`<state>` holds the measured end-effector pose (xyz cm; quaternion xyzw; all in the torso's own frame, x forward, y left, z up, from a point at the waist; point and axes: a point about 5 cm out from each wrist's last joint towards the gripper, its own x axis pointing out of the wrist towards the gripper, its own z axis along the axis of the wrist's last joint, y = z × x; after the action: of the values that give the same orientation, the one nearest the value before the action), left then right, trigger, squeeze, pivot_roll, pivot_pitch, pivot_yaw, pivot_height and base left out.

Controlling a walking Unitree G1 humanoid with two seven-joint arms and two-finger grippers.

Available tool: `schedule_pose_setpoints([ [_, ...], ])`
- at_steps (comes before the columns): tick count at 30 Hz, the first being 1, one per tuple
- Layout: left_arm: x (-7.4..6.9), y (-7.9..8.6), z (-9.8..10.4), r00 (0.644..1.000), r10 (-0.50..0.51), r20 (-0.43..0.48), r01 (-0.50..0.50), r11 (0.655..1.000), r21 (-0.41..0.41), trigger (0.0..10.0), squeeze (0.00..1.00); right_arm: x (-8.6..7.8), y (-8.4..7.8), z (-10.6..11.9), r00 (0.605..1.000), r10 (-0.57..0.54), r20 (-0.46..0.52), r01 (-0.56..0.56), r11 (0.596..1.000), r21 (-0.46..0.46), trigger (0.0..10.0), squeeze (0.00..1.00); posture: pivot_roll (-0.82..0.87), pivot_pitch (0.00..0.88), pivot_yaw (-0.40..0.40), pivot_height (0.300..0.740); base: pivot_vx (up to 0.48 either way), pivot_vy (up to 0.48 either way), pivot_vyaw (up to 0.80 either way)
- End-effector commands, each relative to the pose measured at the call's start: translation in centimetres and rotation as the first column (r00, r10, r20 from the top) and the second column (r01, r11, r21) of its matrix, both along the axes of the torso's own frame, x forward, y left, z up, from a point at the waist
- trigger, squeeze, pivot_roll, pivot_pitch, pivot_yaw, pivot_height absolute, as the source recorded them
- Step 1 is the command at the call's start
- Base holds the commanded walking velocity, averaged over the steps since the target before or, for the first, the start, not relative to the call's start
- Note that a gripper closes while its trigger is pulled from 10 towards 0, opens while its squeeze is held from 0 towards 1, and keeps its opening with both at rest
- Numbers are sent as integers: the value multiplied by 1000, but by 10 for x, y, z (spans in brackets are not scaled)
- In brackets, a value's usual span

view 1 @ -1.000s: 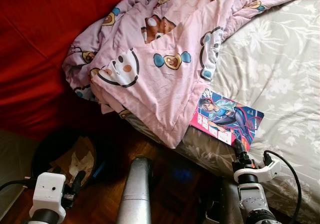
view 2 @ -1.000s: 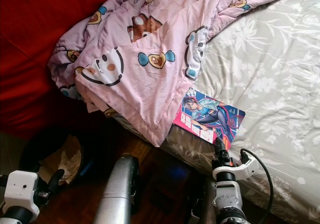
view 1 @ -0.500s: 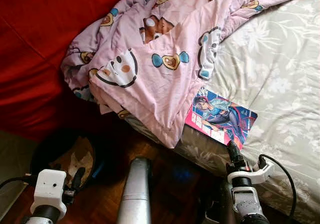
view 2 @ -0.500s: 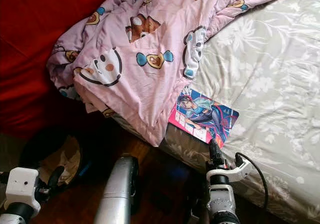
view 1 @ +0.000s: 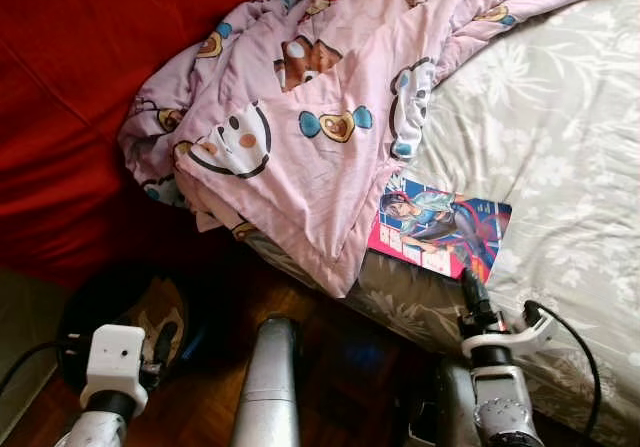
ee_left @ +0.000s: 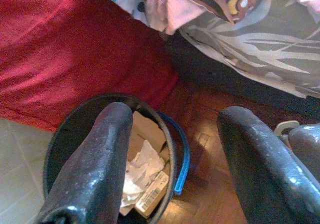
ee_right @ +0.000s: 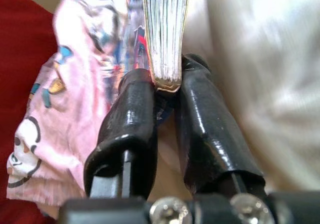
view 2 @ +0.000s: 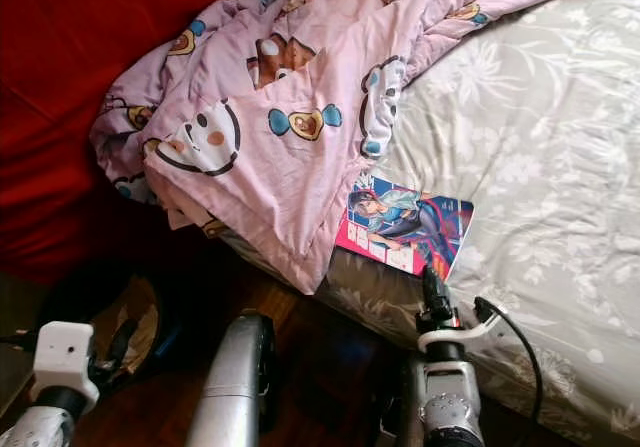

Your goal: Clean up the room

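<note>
Comic book [view 1: 440,231] is held up by the right tool above the bed's near edge, beside the pink cartoon blanket [view 1: 310,117]. Compared to a second ago the right tool [view 1: 470,289] has raised the book by its near corner, and in the wrist view its fingers [ee_right: 131,126] are pressed in on the page edge, so it's pinching the comic now. I'd say the grab is basically made and lifting is under way. Room-wise: open sheet to the right, blanket crowding the left side, so pulling back toward the robot looks cleanest to me. Left tool [ee_left: 170,169] hangs spread and empty over the black trash bin [ee_left: 60,139] with paper scraps in it, down on the wood floor [view 1: 340,357] by the red cover [view 1: 80,87].
</note>
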<state>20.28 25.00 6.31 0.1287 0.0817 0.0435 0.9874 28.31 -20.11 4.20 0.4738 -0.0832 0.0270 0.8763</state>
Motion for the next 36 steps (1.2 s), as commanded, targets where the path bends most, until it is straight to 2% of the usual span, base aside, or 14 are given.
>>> schedule_pose_setpoints([
  [1,-7,3,-16,998,29,-54,-28,1000,5,10000,0,-9,-6,3,1000,-29,-12,28,998,-55,10000,0,199,230,50,618,0,0,0],
  [7,6,-4,-33,996,68,-55,-70,997,-45,10000,0,-8,-15,12,999,-37,-31,29,978,-209,10000,0,159,147,0,618,0,0,0],
  [12,15,-8,-46,991,114,-66,-119,989,-85,10000,0,-4,-19,23,998,-53,-38,42,965,-258,10000,0,127,89,-29,618,0,0,0],
  [13,16,-9,-48,991,117,-68,-123,988,-89,10000,0,-4,-19,25,997,-59,-41,46,964,-262,3882,0,127,89,-29,618,0,0,0],
  [14,18,-10,-50,990,118,-74,-125,988,-93,10000,0,-3,-20,25,996,-70,-50,54,960,-276,0,0,119,75,-36,618,0,0,0],
  [15,19,-11,-53,989,119,-82,-127,987,-98,10000,0,-2,-21,25,996,-73,-57,54,957,-285,0,0,111,59,-41,618,0,0,0],
  [16,21,-13,-61,986,127,-111,-140,982,-126,10000,0,0,-20,25,994,-69,-83,32,923,-384,0,0,97,44,-48,618,0,0,0],
  [17,21,-14,-63,984,129,-121,-145,980,-137,10000,0,0,-19,24,994,-67,-91,22,907,-421,0,0,97,44,-48,618,0,0,0],
  [19,22,-17,-71,980,131,-152,-155,975,-158,10000,0,2,-20,23,988,-89,-127,20,887,-462,10000,0,88,24,-55,618,0,0,0],
  [23,20,-22,-86,966,122,-227,-165,970,-178,10000,0,6,-17,21,978,-125,-167,18,849,-528,10000,0,77,0,-64,618,0,0,0],
  [25,16,-24,-94,954,123,-273,-176,969,-176,10000,0,7,-14,16,970,-137,-200,9,844,-536,10000,0,81,0,-67,618,0,0,0],
  [28,7,-25,-107,928,132,-349,-206,961,-184,10000,0,8,-10,4,951,-151,-269,-41,803,-594,10000,0,89,0,-81,638,0,0,0],
  [30,5,-25,-110,922,141,-360,-222,956,-192,10000,0,8,-11,2,945,-166,-283,-32,812,-583,10000,0,92,0,-83,648,0,0,0],
  [36,-6,-25,-119,898,148,-414,-242,953,-183,10000,0,4,-10,-13,920,-181,-347,-75,788,-611,10000,0,100,0,-96,683,0,0,0],
])
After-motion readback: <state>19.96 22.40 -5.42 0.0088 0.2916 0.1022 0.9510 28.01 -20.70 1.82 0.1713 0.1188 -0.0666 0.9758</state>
